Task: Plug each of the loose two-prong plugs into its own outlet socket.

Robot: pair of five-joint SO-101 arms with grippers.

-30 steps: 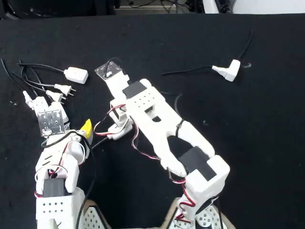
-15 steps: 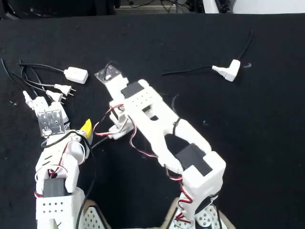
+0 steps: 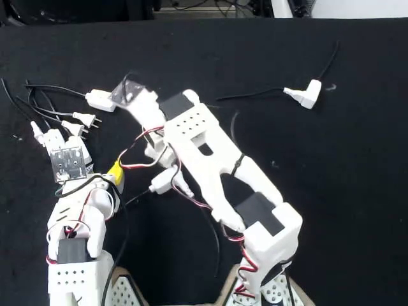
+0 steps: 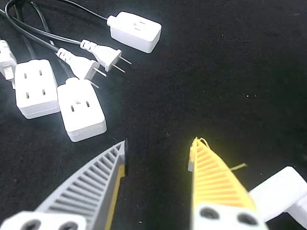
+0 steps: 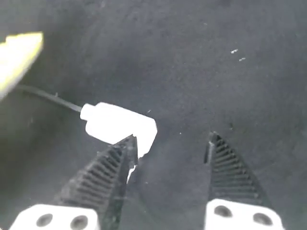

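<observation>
The matte black table is spread under everything. The right hand is held wide open and empty, with a smooth white angled plug lying just beside one ribbed grey finger. The left hand, one finger yellow, is likewise open and empty. Blocky white sockets and slim two-prong plugs are clustered at the far left.

The counter is covered in black matt cloth, lightly flecked with lint. The outlet sockets and plugs are smooth white plastic with a slight sheen, and the prongs look like bare metal. The left end effector has ribbed plastic fingers, one grey and one yellow. The right end effector has dark ribbed ones. The arms are matt white plastic.
</observation>
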